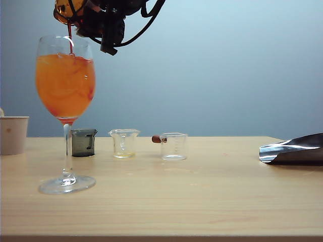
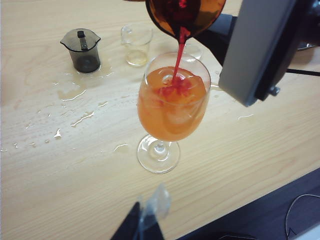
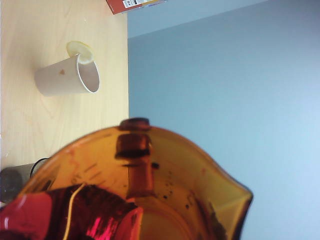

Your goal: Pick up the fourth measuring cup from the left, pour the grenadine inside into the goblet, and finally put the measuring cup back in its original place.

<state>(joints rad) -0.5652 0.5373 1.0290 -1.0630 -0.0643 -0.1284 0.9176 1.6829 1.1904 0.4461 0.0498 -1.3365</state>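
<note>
The fourth measuring cup (image 1: 67, 10), amber-orange, hangs tipped over the goblet (image 1: 65, 80) at the upper left of the exterior view. My right gripper (image 1: 86, 15) is shut on it. A thin stream of dark red grenadine (image 1: 70, 39) falls from the spout into the orange drink. In the left wrist view the cup (image 2: 185, 15) pours grenadine (image 2: 178, 57) into the goblet (image 2: 172, 107), where it spreads in red clouds. The lower part of the right wrist view is filled by the cup (image 3: 160, 170) with grenadine (image 3: 95, 215) pooled inside. My left gripper (image 2: 145, 225) hovers shut near the table's front edge, holding nothing.
Behind the goblet stand a smoky grey cup (image 1: 83, 142), a clear cup (image 1: 124, 142) with a yellowish remnant and another clear cup (image 1: 174, 146). A paper cup (image 1: 13, 133) is at the far left and a silvery object (image 1: 292, 148) at the right. Wet spills (image 2: 75, 95) dot the table.
</note>
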